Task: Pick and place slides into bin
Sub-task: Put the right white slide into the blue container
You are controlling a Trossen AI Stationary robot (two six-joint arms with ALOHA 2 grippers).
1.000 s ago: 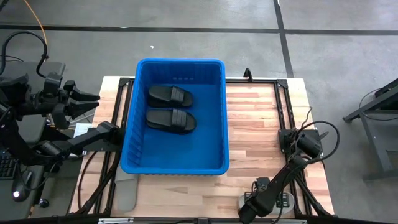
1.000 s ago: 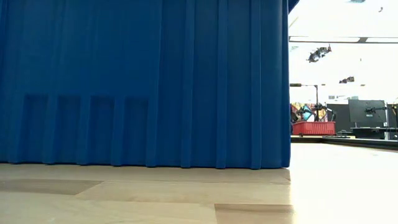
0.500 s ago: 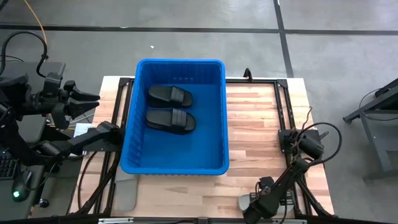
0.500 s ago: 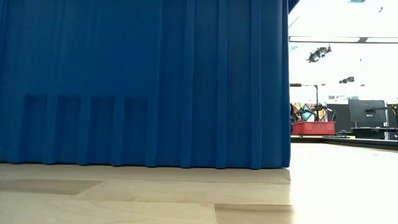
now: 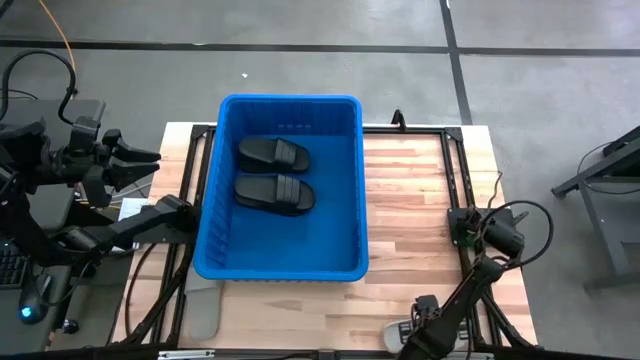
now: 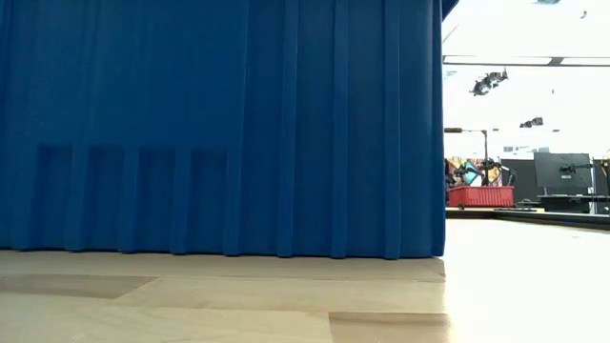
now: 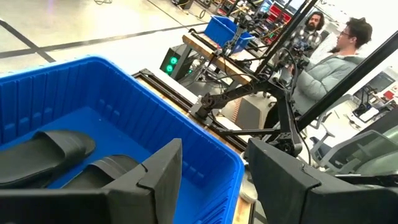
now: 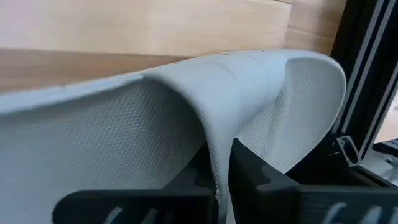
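The blue bin [image 5: 290, 101] stands mid-table and fills the low view as a ribbed wall [image 6: 219, 124]. Two black slides [image 5: 272, 153] [image 5: 275, 192] lie flat on its floor, also seen in the left wrist view [image 7: 50, 152]. A light grey slide [image 5: 395, 328] lies at the table's near right edge, with my right gripper [image 5: 412, 338] [image 8: 216, 177] shut on it. Another grey slide [image 5: 203, 310] lies on the table near the bin's near left corner. My left gripper [image 5: 148, 165] [image 7: 214, 180] hangs open beyond the bin's left side. My right gripper pinches the light grey slide's strap at its edge [image 8: 213, 146] between the two fingers. The band is drawn up into a narrow ridge where the fingers meet it. The fingers come from above, slanting down. The slide lies on the table.
Bare wooden tabletop [image 5: 415, 200] stretches between the bin and the black frame rail [image 5: 462, 180] on the right. People and equipment [image 7: 329, 56] show in the room beyond the table.
My right arm has moved toward the table's near edge, its gripper settling lower over the light grey slide. The slide has stayed where it was.
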